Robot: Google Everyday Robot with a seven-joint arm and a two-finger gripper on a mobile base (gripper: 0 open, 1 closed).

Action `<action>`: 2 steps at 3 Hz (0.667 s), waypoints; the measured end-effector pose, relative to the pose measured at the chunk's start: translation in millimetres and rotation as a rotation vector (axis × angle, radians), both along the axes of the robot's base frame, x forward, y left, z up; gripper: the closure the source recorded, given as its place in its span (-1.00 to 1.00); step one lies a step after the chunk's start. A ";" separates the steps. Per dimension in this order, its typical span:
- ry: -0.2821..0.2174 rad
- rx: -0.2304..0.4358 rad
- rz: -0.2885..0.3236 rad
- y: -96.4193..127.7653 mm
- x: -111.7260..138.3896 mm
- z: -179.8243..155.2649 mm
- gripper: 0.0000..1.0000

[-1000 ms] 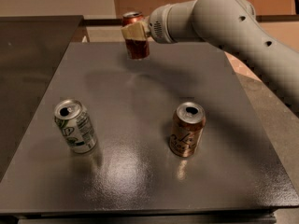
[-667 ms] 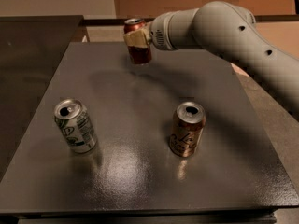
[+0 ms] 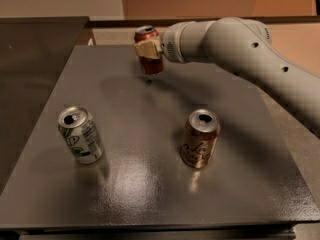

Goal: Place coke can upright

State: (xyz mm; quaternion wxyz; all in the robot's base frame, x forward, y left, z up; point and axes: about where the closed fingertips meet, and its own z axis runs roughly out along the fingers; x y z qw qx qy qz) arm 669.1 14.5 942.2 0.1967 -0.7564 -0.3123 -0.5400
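The arm (image 3: 250, 49) is cut off at the right edge, and most of the hand (image 3: 148, 50) is lost against its pale wrist. Only tan pads show, crossing the middle of the coke can (image 3: 145, 33) and covering its lettering. The hand is clamped around this red can, which is held close to upright near the far edge of the dark tabletop (image 3: 150, 194). Its base is clear of the surface. Nearer, well apart, stand a white-and-green can (image 3: 81, 136) on the left and a brown can (image 3: 200, 140) on the right.
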 end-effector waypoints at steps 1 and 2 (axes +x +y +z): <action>-0.019 0.004 -0.006 -2.1 -1.2 -4.8 1.00; -0.064 0.018 -0.015 -5.2 -1.8 -8.0 0.65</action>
